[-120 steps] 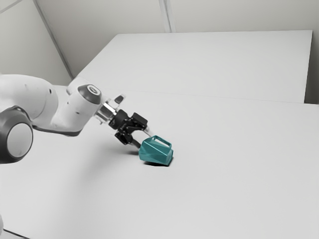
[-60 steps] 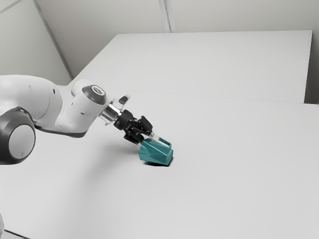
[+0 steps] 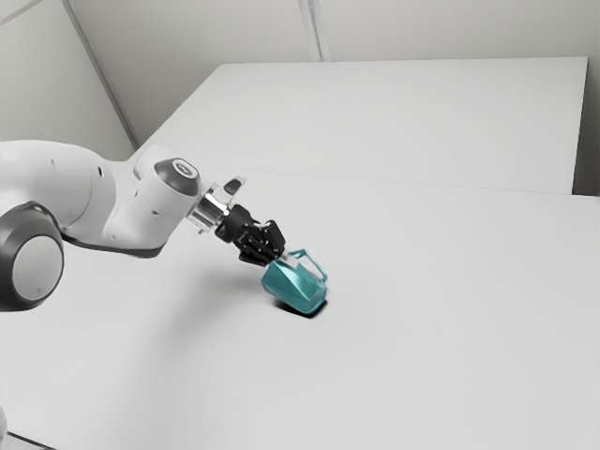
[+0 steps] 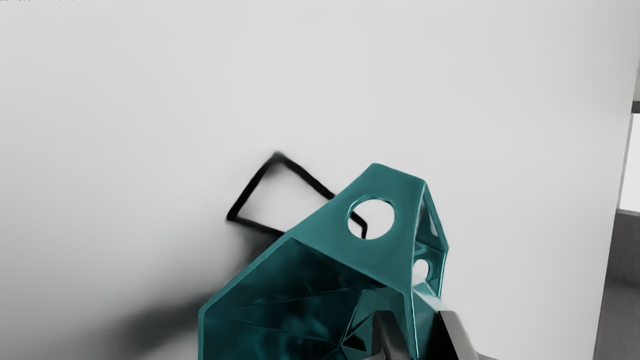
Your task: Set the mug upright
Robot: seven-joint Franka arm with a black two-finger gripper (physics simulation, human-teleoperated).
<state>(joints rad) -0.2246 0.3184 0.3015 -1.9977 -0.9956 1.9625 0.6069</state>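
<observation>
One arm (image 3: 141,211) is showing, one gripper (image 3: 277,260) is ending in two fingers (image 4: 391,336), one mug (image 3: 295,287) is bearing one handle (image 3: 316,263), and one worktop (image 3: 422,328) is spreading beneath.

Bright, even, nearly colourless light, seemingly from above. Exterior view: counter (image 3: 431,337) pale; broad soft shade under arm (image 3: 75,197); tight black shadow beneath mug (image 3: 295,286), well in from counter's far edge. Wrist view: small glints on mug's facets, murky interior, handle's shadow hard and black; counter greying away from its visible edge.
</observation>
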